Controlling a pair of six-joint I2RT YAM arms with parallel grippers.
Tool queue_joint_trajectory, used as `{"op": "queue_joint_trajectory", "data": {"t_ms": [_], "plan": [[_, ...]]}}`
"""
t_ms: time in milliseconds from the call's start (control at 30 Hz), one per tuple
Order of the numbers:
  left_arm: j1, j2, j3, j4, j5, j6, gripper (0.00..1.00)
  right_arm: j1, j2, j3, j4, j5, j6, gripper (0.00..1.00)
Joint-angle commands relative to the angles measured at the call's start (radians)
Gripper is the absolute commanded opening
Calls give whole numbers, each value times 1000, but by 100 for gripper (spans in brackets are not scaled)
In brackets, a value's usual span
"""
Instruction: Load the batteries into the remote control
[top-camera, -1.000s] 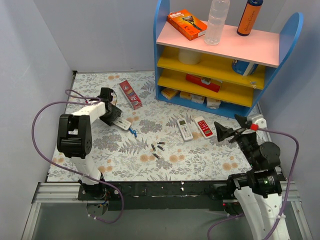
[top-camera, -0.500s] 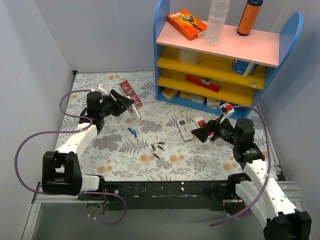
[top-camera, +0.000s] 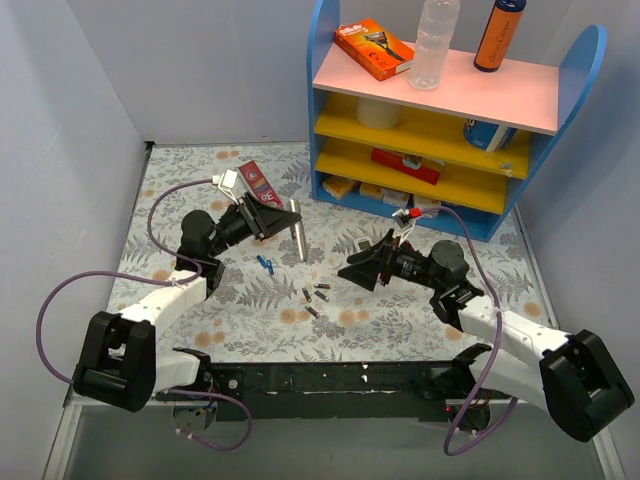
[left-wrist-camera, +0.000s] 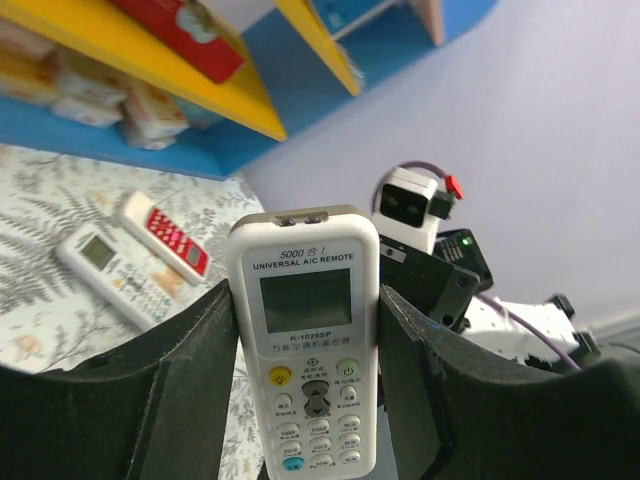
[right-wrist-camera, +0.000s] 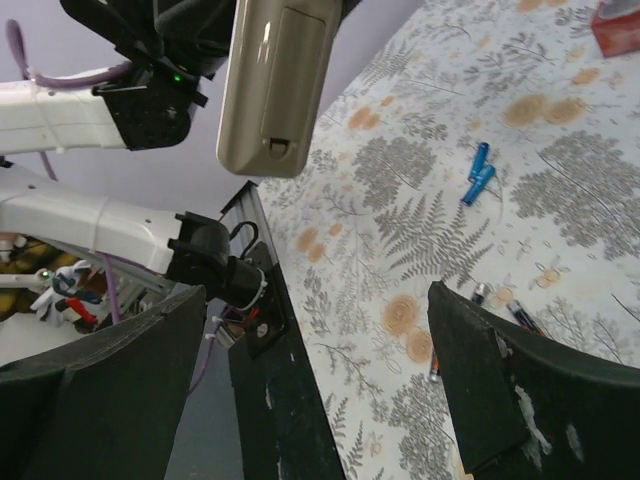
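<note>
**A:** Remotes, how many?

**B:** Three. Item one: a slim white remote (left-wrist-camera: 305, 330) with a pale screen, held upright in the air over the left half of the table (top-camera: 230, 310). The left gripper (top-camera: 270, 218) clamps it by its long sides. Its back, with the battery lid, shows in the right wrist view. Items two and three lie flat side by side, near the shelf (top-camera: 500, 95): a white remote with grey keys (left-wrist-camera: 105, 268) and a red-faced remote (left-wrist-camera: 165, 232).

**A:** And the batteries (top-camera: 313, 311)?

**B:** Six, loose on the table near its middle, close together. None is touched by either arm.

**A:** The right gripper (top-camera: 362, 265)?

**B:** One, fingers spread wide with nothing between them. It hangs just right of the batteries and points left toward the held remote.

**A:** Sundries?

**B:** Two blue batteries (top-camera: 264, 264), left of the others. One red box (top-camera: 255, 180), far left. One shelf, far right, its top board bearing three things: an orange box (top-camera: 373, 48), a clear bottle (top-camera: 435, 42) and an orange bottle (top-camera: 498, 35).
</note>
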Motion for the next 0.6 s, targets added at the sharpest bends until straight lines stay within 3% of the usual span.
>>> {"op": "queue_joint_trajectory", "data": {"t_ms": [0,200,567], "plan": [[-56,-46,0,137,5,-25,0,63,72,84,274,4,59,98],[-93,-52,-5,184,1,-47,0,112,176,155,449,-37,98,98],[-131,-51,-8,279,37,-82,0,169,349,259,593,-99,138,98]]}}
